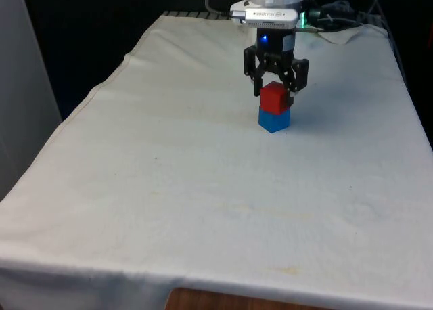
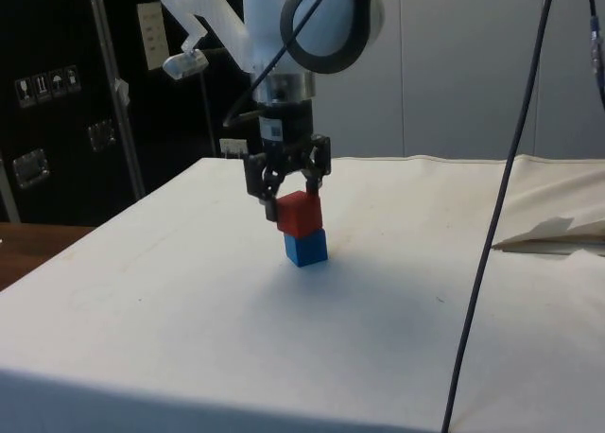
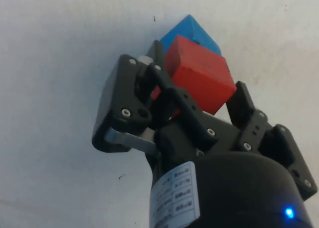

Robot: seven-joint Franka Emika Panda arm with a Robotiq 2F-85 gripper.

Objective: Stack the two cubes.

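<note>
The red cube (image 1: 274,97) is sitting on top of the blue cube (image 1: 274,119), toward the far end of the white tablecloth (image 1: 203,188). The gripper (image 1: 275,92) is flanking the red cube, its fingers (image 3: 164,83) opening to let go of it, though actual contact is hard to confirm.

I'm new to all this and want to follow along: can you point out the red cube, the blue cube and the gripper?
red cube (image 1: 273,97): front view, its front face.
blue cube (image 1: 273,120): front view, its front face.
gripper (image 1: 275,91): front view, midway between its fingertips.
</note>
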